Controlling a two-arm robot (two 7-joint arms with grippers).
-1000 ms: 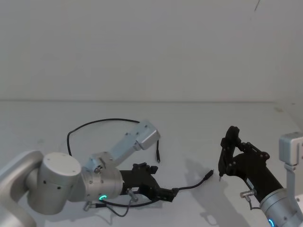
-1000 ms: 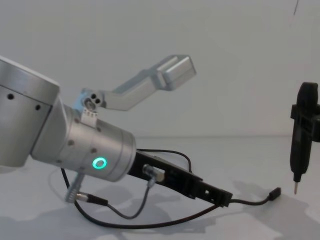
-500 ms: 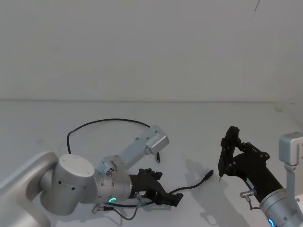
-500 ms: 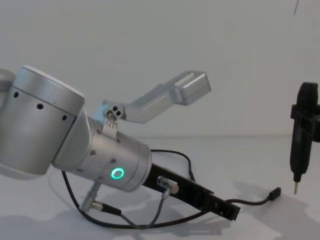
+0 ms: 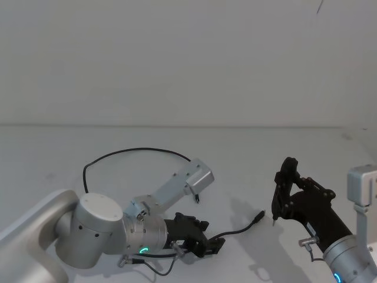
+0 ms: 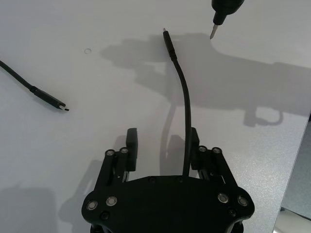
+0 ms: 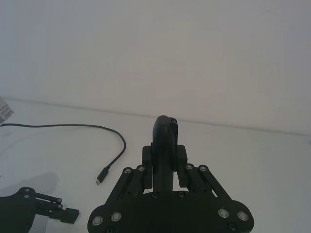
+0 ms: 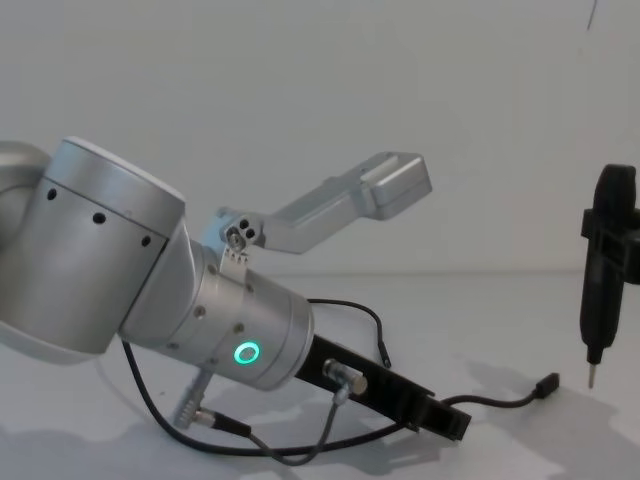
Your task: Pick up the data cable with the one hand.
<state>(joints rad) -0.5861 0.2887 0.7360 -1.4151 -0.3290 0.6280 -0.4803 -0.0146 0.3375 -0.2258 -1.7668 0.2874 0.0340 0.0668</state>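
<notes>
Left gripper (image 6: 163,136) dropped lower, fingers (image 6: 131,141) apart astride data cable (image 6: 184,92), right gripper (image 7: 165,158) clamps pointed tool (image 8: 600,270) nr plug (image 8: 548,385).

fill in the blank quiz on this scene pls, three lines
1. The data cable runs between the ___ fingers of the left pincer.
2. The right pincer grips a black tool with its tip pointing ___.
3. The left arm's light ring glows ___.
Missing: open; down; green.

Plain white wall (image 5: 188,59) rises behind white table (image 5: 306,147).
</notes>
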